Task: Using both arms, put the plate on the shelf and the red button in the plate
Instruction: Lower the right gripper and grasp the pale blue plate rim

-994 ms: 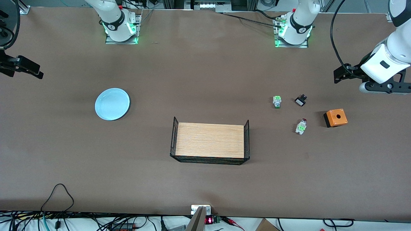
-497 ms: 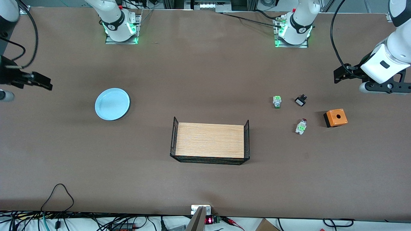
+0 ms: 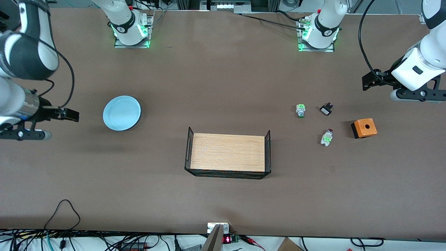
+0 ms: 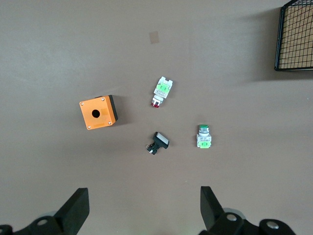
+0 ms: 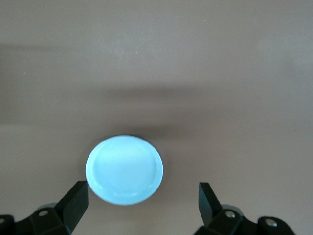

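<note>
The pale blue plate [image 3: 122, 113] lies flat on the brown table toward the right arm's end; the right wrist view shows it too [image 5: 124, 169]. My right gripper [image 3: 71, 115] hangs open and empty over the bare table just beside the plate [image 5: 142, 198]. The red button [image 3: 327, 137], a white body with a green block and a dark red cap, lies on its side toward the left arm's end [image 4: 161, 91]. My left gripper [image 3: 369, 82] stands open and empty over bare table close to the small parts [image 4: 144, 205].
A tray with a wooden floor and black wire ends [image 3: 228, 152] stands mid-table. Round the red button lie a green-capped switch [image 3: 300, 110], a small black part [image 3: 326, 109] and an orange box with a hole [image 3: 364, 127].
The right arm has swung in from the table's end, bringing its open gripper up beside the plate. The left arm has not moved.
</note>
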